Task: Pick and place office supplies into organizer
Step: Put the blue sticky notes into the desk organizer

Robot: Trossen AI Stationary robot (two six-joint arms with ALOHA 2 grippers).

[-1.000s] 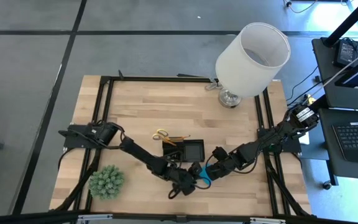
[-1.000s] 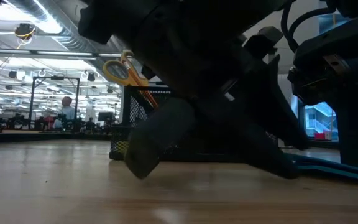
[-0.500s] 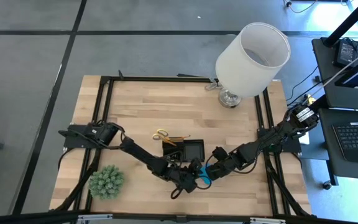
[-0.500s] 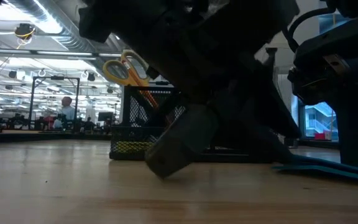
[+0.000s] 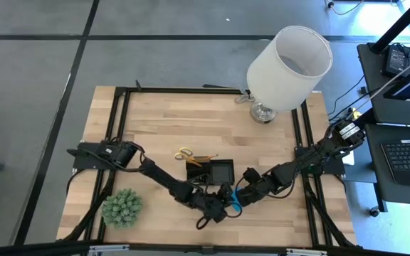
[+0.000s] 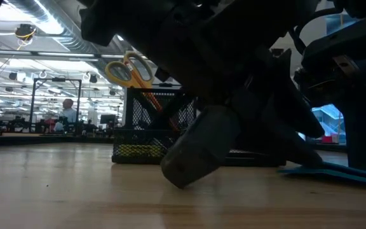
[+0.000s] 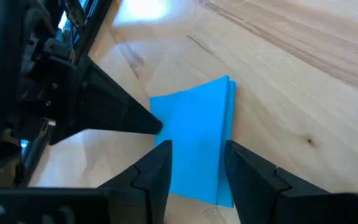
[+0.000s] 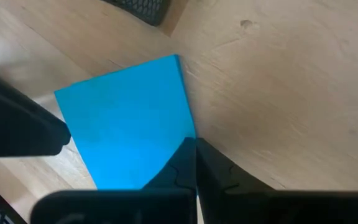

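- Pad point(image 7: 197, 143) is held just over the table point(image 5: 155, 121), just beside the organizer point(image 5: 211, 171).
- Left end effector point(image 7: 194, 165) straddles it with fingers spread; go lower before squeezing.
- Right end effector point(image 8: 194, 163) sits clenched, tips gripping the pad's edge.

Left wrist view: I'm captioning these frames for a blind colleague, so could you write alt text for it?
A bright blue square pad is held just over the wooden table, with the left hand just over its near edge, one open finger to each side. The other arm's dark, pointed hand grips the pad from the side.
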